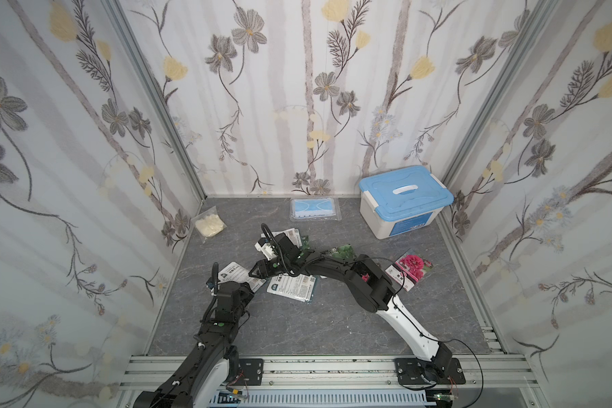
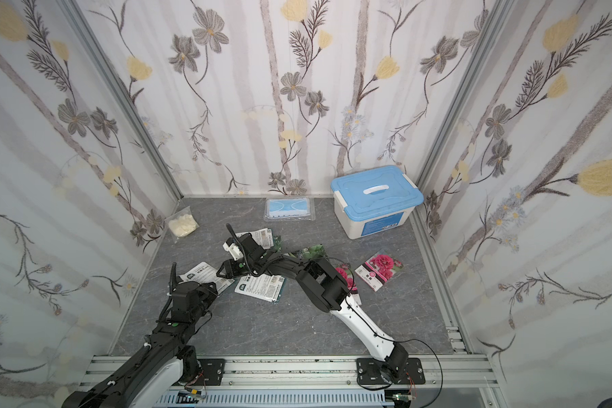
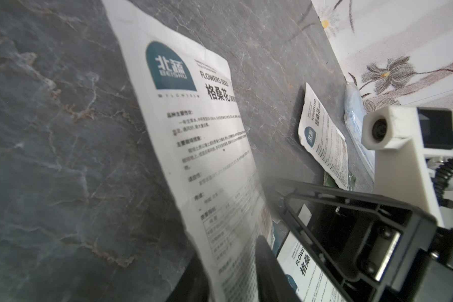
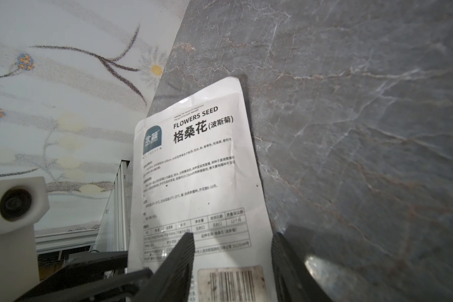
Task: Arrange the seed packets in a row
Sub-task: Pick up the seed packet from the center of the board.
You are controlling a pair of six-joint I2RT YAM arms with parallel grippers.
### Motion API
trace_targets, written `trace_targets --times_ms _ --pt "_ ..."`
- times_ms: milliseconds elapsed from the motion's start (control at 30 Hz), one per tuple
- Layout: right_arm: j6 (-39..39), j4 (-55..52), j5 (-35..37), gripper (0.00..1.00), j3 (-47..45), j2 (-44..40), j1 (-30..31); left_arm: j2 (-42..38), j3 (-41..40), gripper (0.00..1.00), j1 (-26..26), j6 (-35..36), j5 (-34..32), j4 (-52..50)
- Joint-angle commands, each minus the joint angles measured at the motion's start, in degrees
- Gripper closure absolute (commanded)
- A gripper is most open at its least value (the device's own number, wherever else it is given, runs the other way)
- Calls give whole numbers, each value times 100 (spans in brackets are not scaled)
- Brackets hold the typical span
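A white-backed seed packet [image 1: 235, 273] [image 4: 194, 170] lies at centre left, and both grippers are at it. Its near end passes between the narrowly spread fingers of my left gripper [image 3: 232, 274], slightly raised. My right gripper [image 4: 233, 248] [image 1: 257, 273] stands open at its barcode end, one finger over the sheet and one beside its edge. Another white-backed packet [image 1: 292, 286] lies just right of it, and a third [image 1: 290, 235] lies further back on a green one. A green gourd packet [image 1: 345, 250] and a red-pink one [image 1: 412, 266] lie to the right. Another red-pink packet [image 2: 343, 275] shows under my right arm.
A white box with a blue lid [image 1: 403, 201] stands at the back right. A clear bag with a blue mask [image 1: 315, 209] lies by the back wall, and a bag of cream stuff [image 1: 209, 224] by the left wall. Walls close three sides.
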Motion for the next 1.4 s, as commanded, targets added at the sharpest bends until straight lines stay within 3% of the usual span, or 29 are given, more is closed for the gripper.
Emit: trace_targets --times_ms 0,133,233,533,767,933,1200,1367 --pt "85 -368 6 49 -9 80 6 -45 24 78 6 81 -18 64" --pt "34 -361 154 51 -83 -33 -44 -136 95 94 -5 99 -45 -178" --pt "117 128 221 50 -570 -386 -198 -316 206 100 -4 107 -61 -473" --pt "-315 1649 694 43 -2295 -1940 -710 -491 959 100 0 134 -157 -1608" --pt "-1006 3477 1544 39 -4467 -3188 -825 467 2054 100 0 141 152 -2511" --pt "-1820 5042 1996 36 -5825 -3712 -483 1103 2649 100 -5 134 553 -2762" --pt "-2787 6257 2529 38 -6234 -3523 316 1722 3275 100 -31 197 851 -3120" --pt "-3106 6340 2690 40 -5966 -3223 506 1773 3365 100 -92 194 860 -3181"
